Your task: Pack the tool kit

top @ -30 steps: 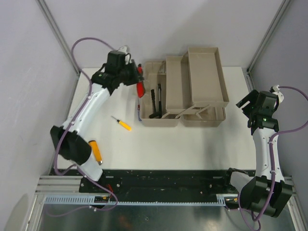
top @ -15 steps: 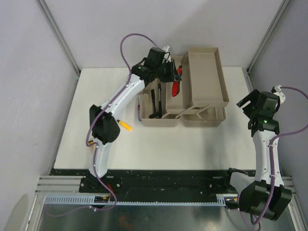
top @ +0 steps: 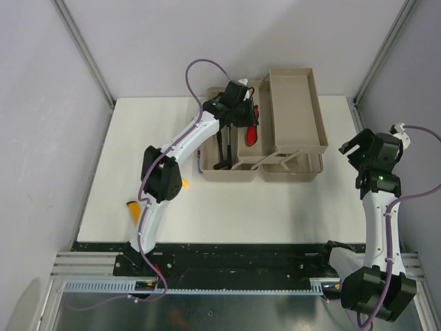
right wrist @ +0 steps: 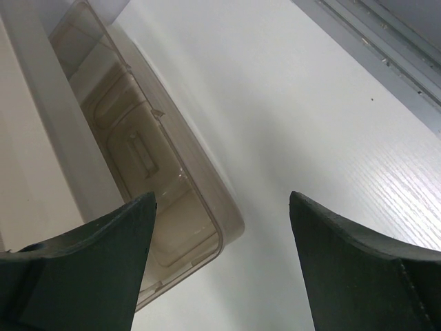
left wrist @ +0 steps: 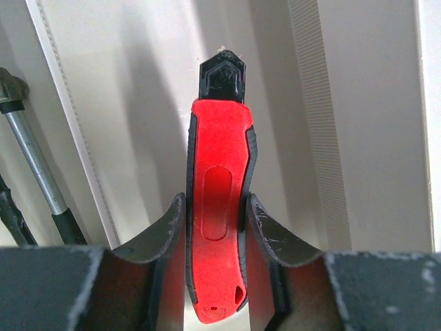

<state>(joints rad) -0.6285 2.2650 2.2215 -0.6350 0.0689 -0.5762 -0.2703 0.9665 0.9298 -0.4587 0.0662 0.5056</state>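
I've just swung my left claw [top: 246, 116] in from the toolbox's [top: 227, 176] left edge. It now hangs over the middle tray [top: 252, 154], clamped on the red knife [left wrist: 219, 165], black tip pointing ahead. I'd say the knife is about ready to set down. My left arm is stretched far forward, elbow above the table [top: 289, 207]. My right claw [right wrist: 222, 207] hasn't moved: jaws apart, empty, beside the toolbox's right end. A yellow screwdriver [top: 181, 183] and an orange-handled tool [top: 135, 209] lie on the table, unpacked.
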